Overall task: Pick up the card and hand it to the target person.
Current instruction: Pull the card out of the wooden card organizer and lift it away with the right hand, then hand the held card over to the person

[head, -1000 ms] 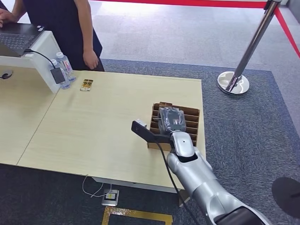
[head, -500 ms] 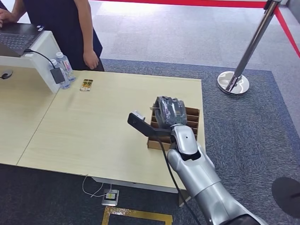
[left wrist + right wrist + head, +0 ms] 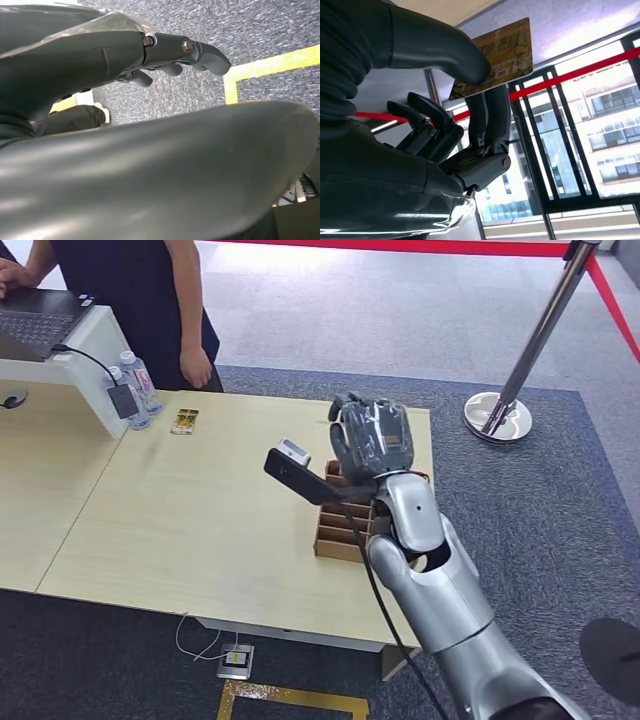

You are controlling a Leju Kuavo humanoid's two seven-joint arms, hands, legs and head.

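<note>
The right hand [image 3: 444, 135] pinches the card [image 3: 497, 55] between thumb and fingers, raised above the slotted cardboard box [image 3: 347, 525] on the desk [image 3: 189, 510]; the left hand [image 3: 151, 50] hangs with nothing in it, fingers loosely apart, over carpet

Table [image 3: 189, 520]: pale wood-grain laminate, matt and smooth.
Slotted holder [image 3: 343, 530] at the table's right edge: brown corrugated cardboard, dull.
Card [image 3: 497, 52]: stiff, brown-gold print with a slight sheen.
Right hand [image 3: 371, 438]: dark matt plastic under clear glossy film; its arm is brushed silver metal.
Left hand [image 3: 166, 55]: dark smooth plastic, faintly shiny.
Carpet [image 3: 528, 530]: grey, rough pile.
Stanchion [image 3: 528, 350]: polished chrome.
Bottles [image 3: 136, 388] at the far left corner: clear plastic.
</note>
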